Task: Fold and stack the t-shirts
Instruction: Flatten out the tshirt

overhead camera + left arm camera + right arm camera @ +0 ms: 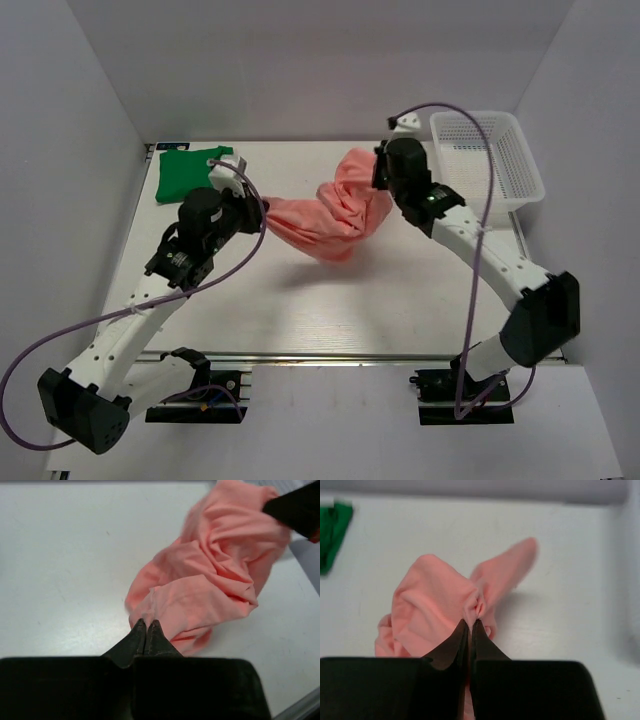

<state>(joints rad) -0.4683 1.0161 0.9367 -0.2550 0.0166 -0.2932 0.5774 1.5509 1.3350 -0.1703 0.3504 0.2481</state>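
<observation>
Far on my left, the green shirt [185, 172] lies flat on the white table [350, 310], in the back corner. It is well apart from the things I hold.

Next comes my left gripper [146, 625]. Its two fingers are pressed tight together, and they pinch one end of the pink shirt [330, 215].

The pink shirt hangs in the middle, between my two arms. It is all bunched up and full of wrinkles. It sags down in the middle and makes a dark shadow on the table under it. I cannot tell if its lowest part touches the table.

Then comes my right gripper [471, 624]. Its fingers are squeezed together too, and they pinch a fold at the other end of the pink shirt. This end is farther back than the left end.

Far on my right, a white basket [500, 160] with lots of little holes sits at the back of the table, near my right arm.
</observation>
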